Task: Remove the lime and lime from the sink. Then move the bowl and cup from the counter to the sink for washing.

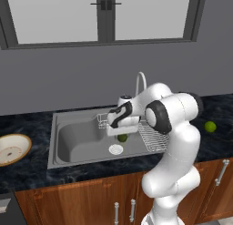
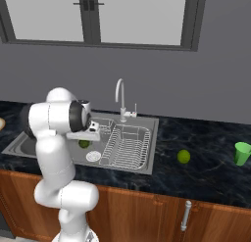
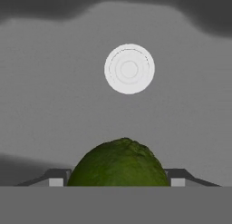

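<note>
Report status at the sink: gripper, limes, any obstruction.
Gripper above the sink, fingers either side of the dark lime. Brighter lime out on the counter. Nothing in the way.

Sink floor open on the left, crowded on the right

The left half of the sink (image 1: 68, 137) lay bare down to the white drain (image 1: 116, 149), leaving open room there. The wire rack (image 2: 126, 147) took up the right half, and the faucet (image 2: 120, 98) rose behind the back rim. The arm's hand hung low over the basin's middle, and the dark lime (image 3: 118, 163) sat between the gripper (image 3: 117, 181) tips, filling the gap from one to the other. On the counter (image 2: 206, 167) right of the sink, a brighter lime (image 2: 184, 156) and a green cup (image 2: 241, 153) stood well apart, with bare stone between. The bowl (image 1: 11, 149) sat left of the basin, near its rim.
</note>
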